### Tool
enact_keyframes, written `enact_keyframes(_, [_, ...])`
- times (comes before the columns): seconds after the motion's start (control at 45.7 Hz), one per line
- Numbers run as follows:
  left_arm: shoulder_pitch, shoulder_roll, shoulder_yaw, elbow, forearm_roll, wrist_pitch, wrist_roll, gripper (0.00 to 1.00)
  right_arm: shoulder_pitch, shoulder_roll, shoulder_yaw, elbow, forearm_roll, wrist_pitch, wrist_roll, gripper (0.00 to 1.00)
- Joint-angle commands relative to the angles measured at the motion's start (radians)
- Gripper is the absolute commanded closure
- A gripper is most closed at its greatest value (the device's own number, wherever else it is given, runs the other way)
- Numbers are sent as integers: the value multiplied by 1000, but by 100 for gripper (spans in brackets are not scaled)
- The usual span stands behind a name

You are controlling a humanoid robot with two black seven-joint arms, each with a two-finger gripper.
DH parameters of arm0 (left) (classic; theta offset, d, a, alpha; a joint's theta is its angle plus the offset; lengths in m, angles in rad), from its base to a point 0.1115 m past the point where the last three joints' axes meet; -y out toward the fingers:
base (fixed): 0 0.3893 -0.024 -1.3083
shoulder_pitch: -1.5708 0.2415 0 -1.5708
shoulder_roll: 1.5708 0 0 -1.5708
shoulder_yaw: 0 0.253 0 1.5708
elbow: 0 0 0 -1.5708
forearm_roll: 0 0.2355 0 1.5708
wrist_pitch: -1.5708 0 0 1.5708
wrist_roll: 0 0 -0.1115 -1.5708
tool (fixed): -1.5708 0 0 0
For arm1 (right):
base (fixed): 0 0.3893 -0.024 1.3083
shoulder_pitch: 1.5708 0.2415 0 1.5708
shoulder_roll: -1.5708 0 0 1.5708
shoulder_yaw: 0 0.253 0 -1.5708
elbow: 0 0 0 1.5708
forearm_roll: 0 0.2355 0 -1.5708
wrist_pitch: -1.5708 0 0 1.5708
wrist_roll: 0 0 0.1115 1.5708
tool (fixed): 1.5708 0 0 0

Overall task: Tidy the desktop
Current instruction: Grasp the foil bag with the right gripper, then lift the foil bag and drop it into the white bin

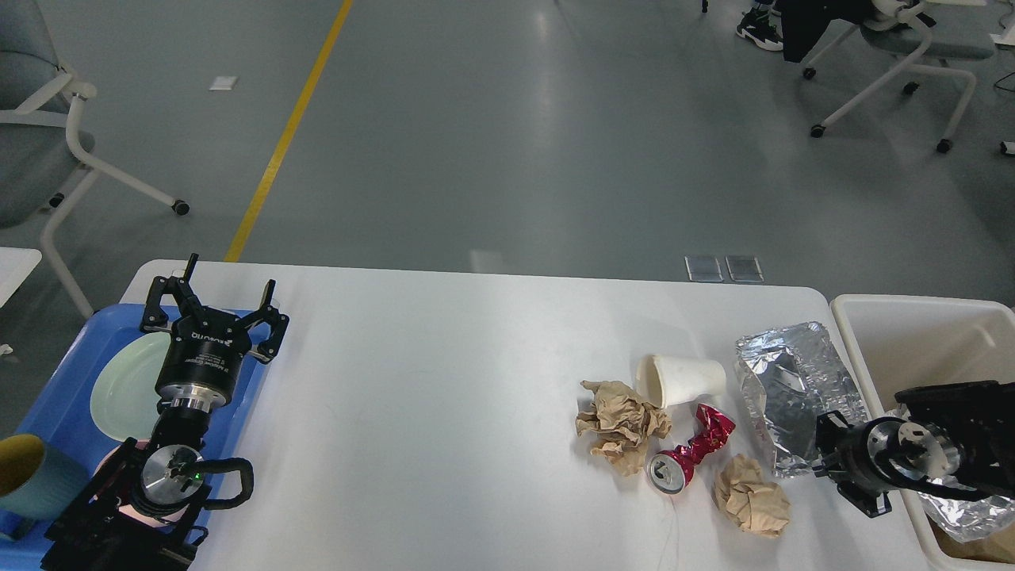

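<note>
Taking up most of the view, the big white desk [444, 381] sits front and centre, with grey floor behind it. Off its left edge there's a blue tray [59, 404] holding a pale green plate [127, 388], and a yellow-and-teal cup [32, 476] at the tray's near corner. Off the right edge sits an off-white bin [912, 333] with some foil already inside. The left gripper [214, 305] hangs over the tray's right side, pointing away from the camera, fingers clearly spread apart and holding nothing. All the junk is bunched on the right half of the desk: a crumpled sheet of silver foil [785, 388] nearest the bin, then a white paper cup [682, 379] lying on its side with its mouth facing left, touching a wad of brown paper [622, 420]. Just right of that wad is a crushed red can [690, 452], and a second brown paper ball [752, 496] is just beside the can, closer to the front edge. The right gripper [825, 460] is right at the foil's near corner, closed on its edge.
</note>
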State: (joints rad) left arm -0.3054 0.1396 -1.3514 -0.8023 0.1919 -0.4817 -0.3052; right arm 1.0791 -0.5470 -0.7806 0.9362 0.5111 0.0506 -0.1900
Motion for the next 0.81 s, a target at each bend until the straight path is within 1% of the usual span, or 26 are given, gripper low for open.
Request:
enact_keyframes(0.0, [0, 0, 0, 0, 0, 0, 0, 4, -4, -5, 1, -5, 3, -3, 0, 100])
enact_keyframes(0.263, [0, 0, 0, 0, 0, 0, 0, 4, 13, -14, -6, 12, 0, 6, -8, 100])
enact_keyframes(0.306, [0, 0, 0, 0, 0, 0, 0, 4, 30, -28, -17, 30, -9, 12, -28, 100])
enact_keyframes(0.394, [0, 0, 0, 0, 0, 0, 0, 4, 114, -67, -75, 99, -34, 18, -91, 100])
enact_keyframes(0.438, [-1, 0, 0, 0, 0, 0, 0, 4, 172, -80, -135, 147, -61, 18, -98, 100])
enact_keyframes(0.504, [0, 0, 0, 0, 0, 0, 0, 4, 290, -93, -247, 219, -98, 28, -98, 100])
enact_keyframes(0.569, [-1, 0, 0, 0, 0, 0, 0, 4, 418, -99, -368, 292, -112, 81, -94, 100])
enact_keyframes(0.722, [-1, 0, 0, 0, 0, 0, 0, 4, 753, -68, -644, 436, -172, 308, -80, 100])
enact_keyframes(0.788, [-1, 0, 0, 0, 0, 0, 0, 4, 907, -47, -736, 510, -233, 367, -74, 100])
